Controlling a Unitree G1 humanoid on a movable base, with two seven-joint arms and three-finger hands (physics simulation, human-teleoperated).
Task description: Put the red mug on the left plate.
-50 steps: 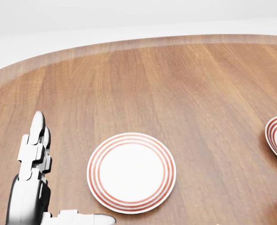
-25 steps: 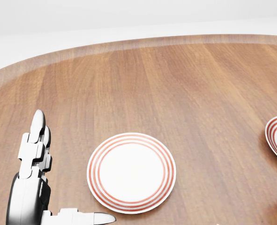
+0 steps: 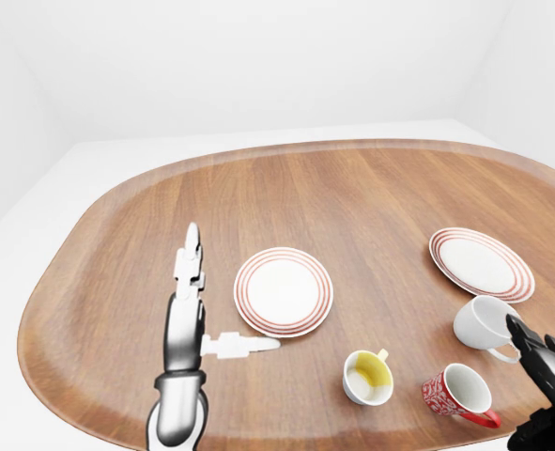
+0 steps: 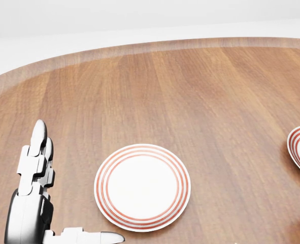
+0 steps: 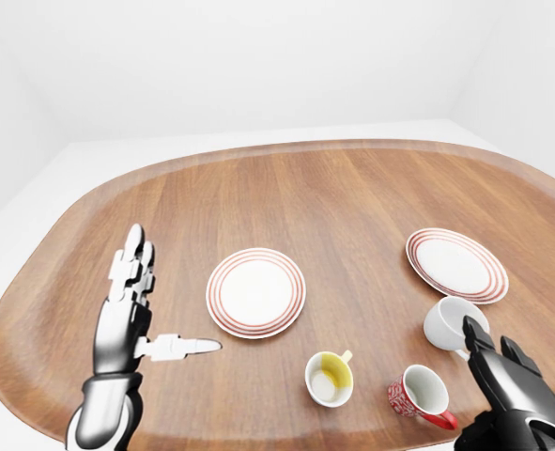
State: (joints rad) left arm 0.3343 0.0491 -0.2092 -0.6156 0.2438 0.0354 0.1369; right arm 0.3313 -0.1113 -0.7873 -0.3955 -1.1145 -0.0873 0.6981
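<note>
The red mug (image 5: 418,396) stands upright on the wooden table near the bottom right of the right-eye view, its handle pointing right. The left plate (image 5: 255,291), white with red rings, lies at the table's middle; it also shows in the head view (image 4: 142,186). My left hand (image 5: 155,310) is open, fingers stretched flat, just left of that plate. My right hand (image 5: 502,371), dark, is open at the bottom right, just right of the red mug and not touching it.
A yellow mug (image 5: 329,378) stands left of the red mug. A white mug (image 5: 449,324) stands above my right hand. A second red-ringed plate (image 5: 455,264) lies at the right. The table (image 5: 333,197) has a rounded edge.
My left hand has sunk very slightly in the head view. The plates have not moved.
</note>
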